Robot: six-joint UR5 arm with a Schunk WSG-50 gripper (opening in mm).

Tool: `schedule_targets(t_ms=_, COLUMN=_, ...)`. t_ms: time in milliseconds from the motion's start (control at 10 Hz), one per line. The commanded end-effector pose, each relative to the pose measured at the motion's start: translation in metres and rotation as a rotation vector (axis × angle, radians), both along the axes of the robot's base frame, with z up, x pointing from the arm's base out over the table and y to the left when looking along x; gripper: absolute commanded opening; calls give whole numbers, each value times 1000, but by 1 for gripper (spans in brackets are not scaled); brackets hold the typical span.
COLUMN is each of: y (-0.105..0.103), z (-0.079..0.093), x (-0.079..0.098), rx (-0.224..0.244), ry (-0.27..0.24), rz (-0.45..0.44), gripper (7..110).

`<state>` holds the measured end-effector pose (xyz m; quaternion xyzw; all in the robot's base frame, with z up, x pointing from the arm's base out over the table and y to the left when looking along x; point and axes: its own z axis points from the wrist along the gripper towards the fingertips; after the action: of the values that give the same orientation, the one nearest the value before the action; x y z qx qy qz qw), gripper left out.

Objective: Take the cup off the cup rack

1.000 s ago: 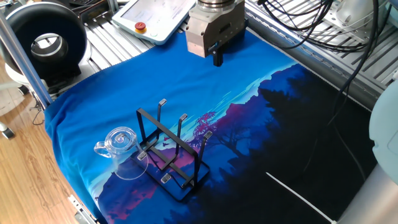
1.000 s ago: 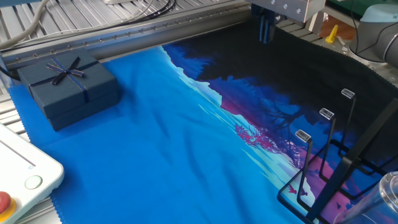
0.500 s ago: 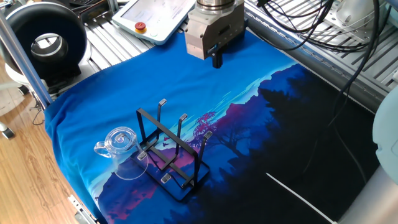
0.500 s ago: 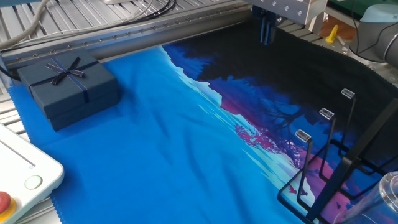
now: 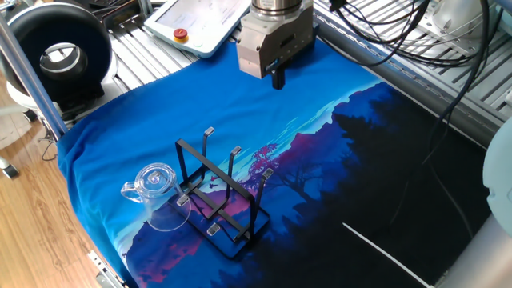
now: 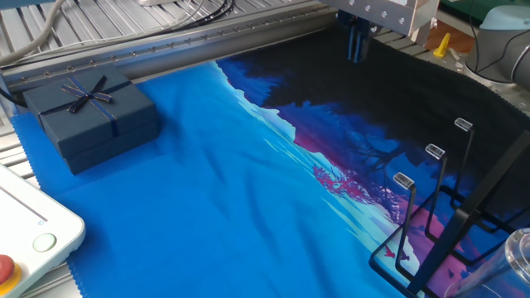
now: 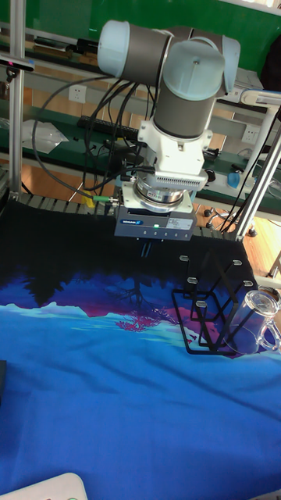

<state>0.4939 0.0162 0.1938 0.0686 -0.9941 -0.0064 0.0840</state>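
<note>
The clear cup (image 5: 158, 194) hangs tilted on the left side of the black cup rack (image 5: 221, 194), its mouth over a prong and its handle pointing left. The tall fixed view has the cup (image 7: 254, 320) on the right of the rack (image 7: 212, 311). In the other fixed view only a piece of the cup (image 6: 512, 258) shows at the bottom right, in front of the rack (image 6: 439, 219). My gripper (image 5: 278, 78) hovers above the cloth well behind the rack, with its fingers pressed together and nothing between them. It also shows from the other side (image 6: 357, 45) and from the front (image 7: 146, 249).
A dark blue gift box (image 6: 89, 116) with a ribbon lies on the blue cloth. A white teach pendant (image 5: 200, 20) with a red button rests on the table's edge, next to a black round device (image 5: 58, 52). Cables (image 5: 416, 32) hang at the back right.
The gripper has drifted very slightly over the cloth. The cup and the rack have not moved.
</note>
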Motion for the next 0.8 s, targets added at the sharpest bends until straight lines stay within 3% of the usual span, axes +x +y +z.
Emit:
schedule_targets(t_ms=0, y=3, z=-1, x=3, rx=12, ry=-17, rz=7, gripper=7)
schedule_targets(t_ms=700, y=4, z=-2, x=14, rx=18, ry=-61, rz=35, gripper=7)
